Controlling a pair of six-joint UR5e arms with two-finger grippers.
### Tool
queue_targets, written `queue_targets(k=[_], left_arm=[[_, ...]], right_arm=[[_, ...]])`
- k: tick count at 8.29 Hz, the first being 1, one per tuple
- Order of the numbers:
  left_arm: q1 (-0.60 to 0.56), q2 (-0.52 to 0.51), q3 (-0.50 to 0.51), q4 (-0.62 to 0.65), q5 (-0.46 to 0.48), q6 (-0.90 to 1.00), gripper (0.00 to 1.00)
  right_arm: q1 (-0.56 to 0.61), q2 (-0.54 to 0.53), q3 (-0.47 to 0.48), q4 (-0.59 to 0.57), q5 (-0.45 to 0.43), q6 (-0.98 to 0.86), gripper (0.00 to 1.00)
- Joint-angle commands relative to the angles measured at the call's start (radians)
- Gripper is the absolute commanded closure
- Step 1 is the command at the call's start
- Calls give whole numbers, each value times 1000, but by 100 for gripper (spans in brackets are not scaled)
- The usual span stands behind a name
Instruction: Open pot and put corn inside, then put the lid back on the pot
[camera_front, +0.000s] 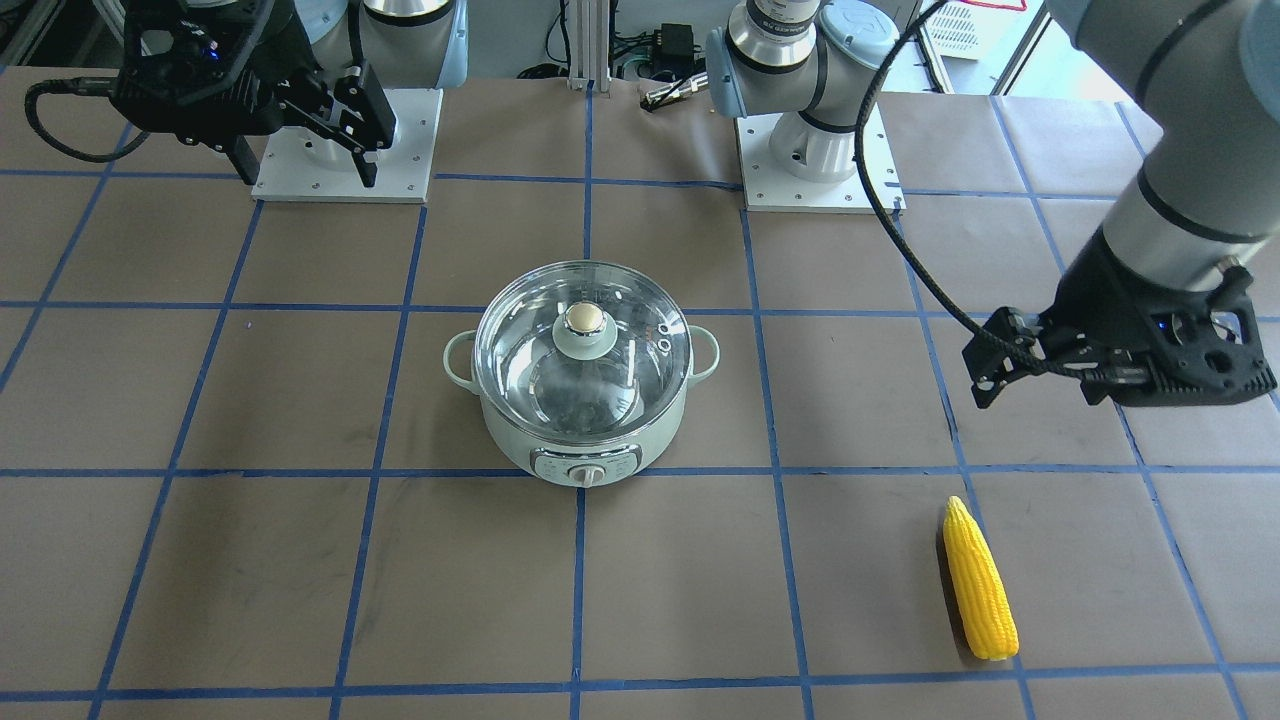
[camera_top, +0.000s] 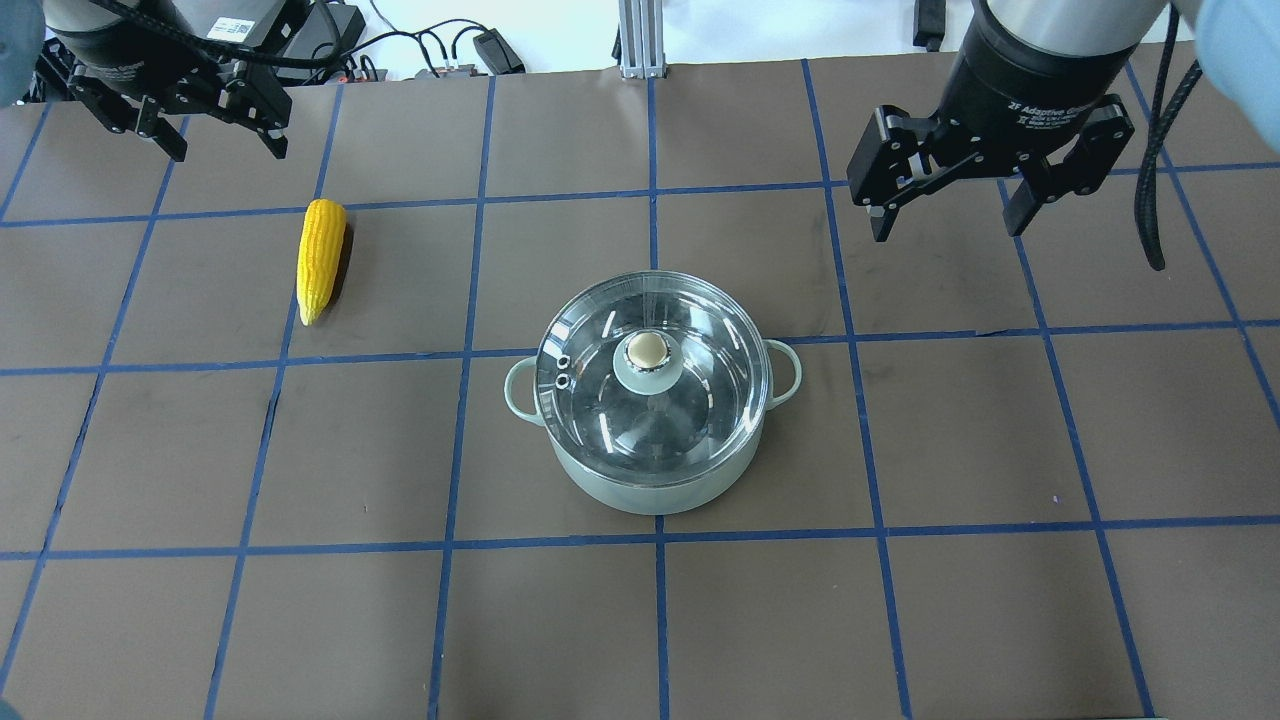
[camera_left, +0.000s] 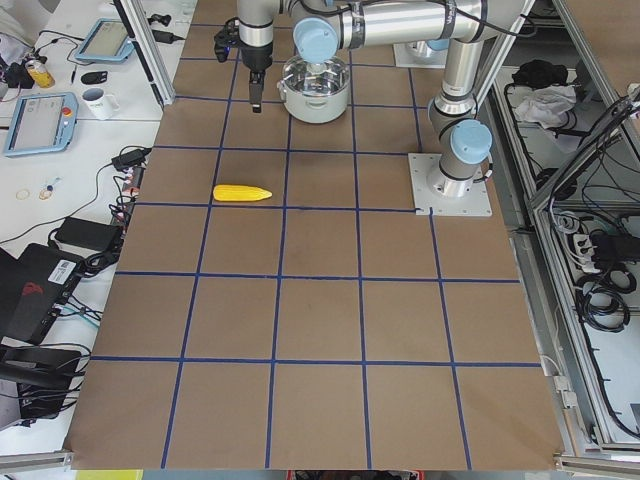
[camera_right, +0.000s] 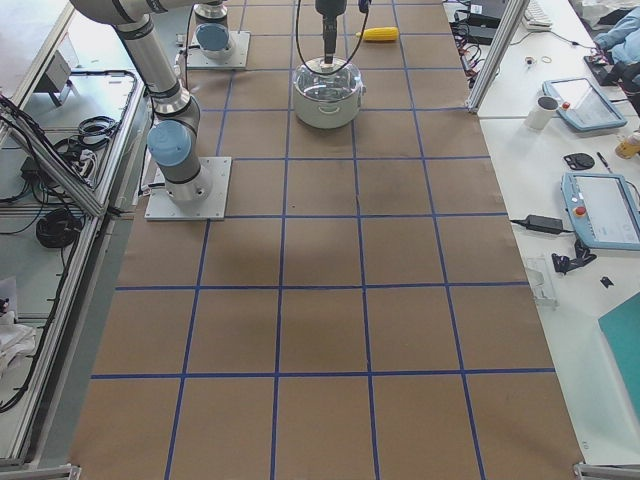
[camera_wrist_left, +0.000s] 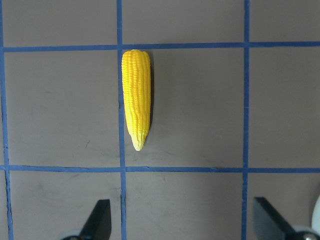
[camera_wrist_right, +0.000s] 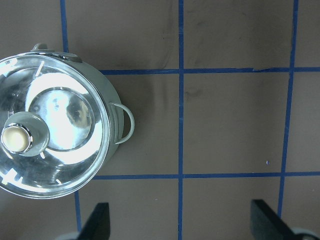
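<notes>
Brown table (camera_top: 1000, 620), blue tape grid (camera_top: 878, 527)

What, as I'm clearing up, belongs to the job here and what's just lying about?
Job in hand: pot, lid, corn.
Lying about: mug, control tablet, power brick.

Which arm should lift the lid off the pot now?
Right. The right gripper hangs open nearer the lid on the pot; the left gripper is open over by the corn.
</notes>
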Motion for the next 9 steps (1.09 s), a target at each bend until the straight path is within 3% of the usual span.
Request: queue_targets(k=[1,4,7,9], left_arm=[[54,-81,-6,74,2,30,0],[61,-245,-15,242,-3,-14,0],[63,-406,-12,371,-3,-85,0],[63,-428,-12,442,-13,-115,0]], right_arm=[[3,2,4,-7,2,2,0],[9,22,3,-41,2,68,0],[235,167,1,-223,-15,378,0],[313,241,3,-317,-15,499,0]])
